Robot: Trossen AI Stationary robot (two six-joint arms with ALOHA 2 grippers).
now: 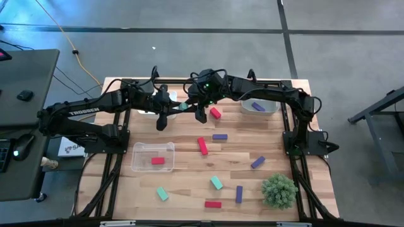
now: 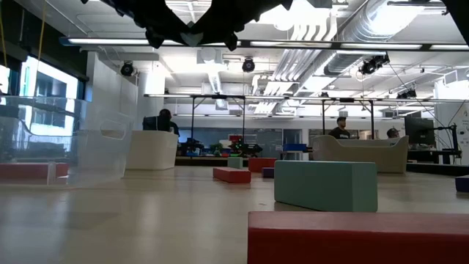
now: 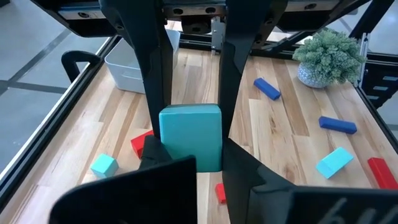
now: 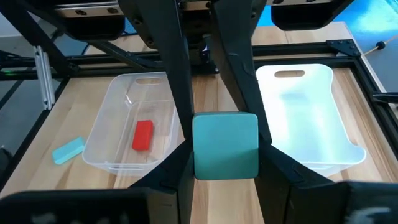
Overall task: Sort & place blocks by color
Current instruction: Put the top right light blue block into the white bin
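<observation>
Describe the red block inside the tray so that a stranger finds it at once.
On the wooden table, find the clear tray on its left side. One red block lies inside it, alone; the other red blocks lie on the bare wood.

Table (image 1: pixel 189 189): we see pale planked wood, smooth.
Trays (image 4: pixel 118 134): one clear, the others white, glossy plastic.
Blocks (image 3: pixel 190 134): matt, smooth.

Grey concrete floor (image 1: pixel 208 16) – dark desk (image 1: pixel 25 69) at side – open ceiling with ducts (image 2: pixel 344 29), strip lights (image 2: pixel 293 45), window (image 2: pixel 44 81)
</observation>
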